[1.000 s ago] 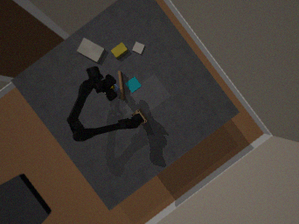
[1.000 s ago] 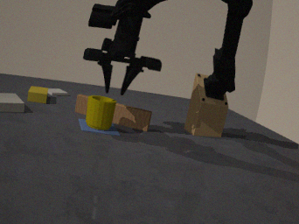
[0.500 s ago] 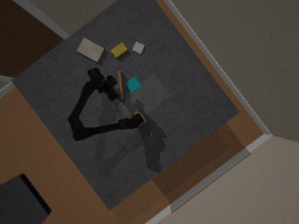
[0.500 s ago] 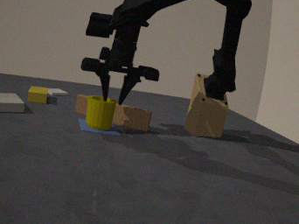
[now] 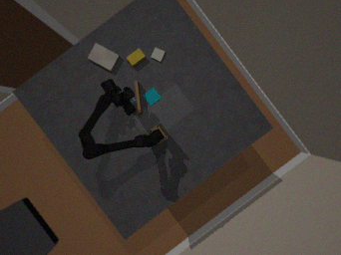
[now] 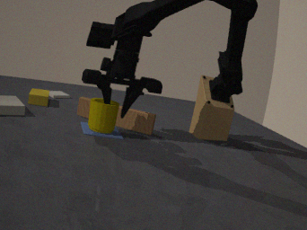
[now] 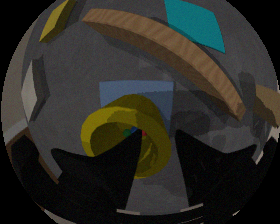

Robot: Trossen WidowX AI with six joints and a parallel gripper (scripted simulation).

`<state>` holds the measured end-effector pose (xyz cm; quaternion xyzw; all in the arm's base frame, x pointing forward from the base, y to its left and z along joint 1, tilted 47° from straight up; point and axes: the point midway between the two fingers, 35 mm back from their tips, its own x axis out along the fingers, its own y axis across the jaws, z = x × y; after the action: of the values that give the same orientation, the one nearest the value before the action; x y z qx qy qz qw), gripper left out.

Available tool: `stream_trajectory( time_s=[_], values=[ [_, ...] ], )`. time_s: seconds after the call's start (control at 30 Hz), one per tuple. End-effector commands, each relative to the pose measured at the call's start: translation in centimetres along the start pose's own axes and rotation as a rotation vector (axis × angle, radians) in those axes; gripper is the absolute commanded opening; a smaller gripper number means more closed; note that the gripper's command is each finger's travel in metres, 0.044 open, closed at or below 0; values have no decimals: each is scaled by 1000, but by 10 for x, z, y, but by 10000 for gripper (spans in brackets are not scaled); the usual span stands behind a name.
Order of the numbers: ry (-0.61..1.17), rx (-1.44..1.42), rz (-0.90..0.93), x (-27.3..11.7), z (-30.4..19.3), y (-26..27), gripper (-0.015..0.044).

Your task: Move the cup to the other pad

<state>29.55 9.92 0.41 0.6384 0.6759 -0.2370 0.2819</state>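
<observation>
Dark grey matting (image 6: 148,186) covers the work surface, with a plain beige wall behind it. We find the yellow cup (image 6: 103,116) upright on the pale blue pad (image 6: 101,131), just in front of a long wooden bar (image 6: 135,119). Our gripper (image 6: 118,101) hangs over it with its jaws part-way apart and nothing pinched: in the wrist view one finger (image 7: 109,166) sits at or over the near rim while the other (image 7: 200,168) is outside the wall, so we straddle the wall instead of the whole cup.

We judge the grasp is not yet made. To do it well, we should close gently on the wall, keep the cup vertical, lift straight up over the wooden bar, and travel slowly so the marbles (image 7: 133,132) stay inside. The teal pad (image 7: 194,22) lies beyond that bar and appears to be our target.

We can read no brand, label or writing anywhere.
</observation>
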Motion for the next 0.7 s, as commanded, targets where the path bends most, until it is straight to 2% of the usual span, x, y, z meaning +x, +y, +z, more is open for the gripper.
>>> stream_trajectory(
  time_s=[0.0, 0.07, 0.67],
  values=[
    [5, 10, -4, 4, 1, -1, 167],
    [5, 10, -4, 4, 1, -1, 167],
    [1, 2, -2, 2, 0, -1, 47]
  ],
)
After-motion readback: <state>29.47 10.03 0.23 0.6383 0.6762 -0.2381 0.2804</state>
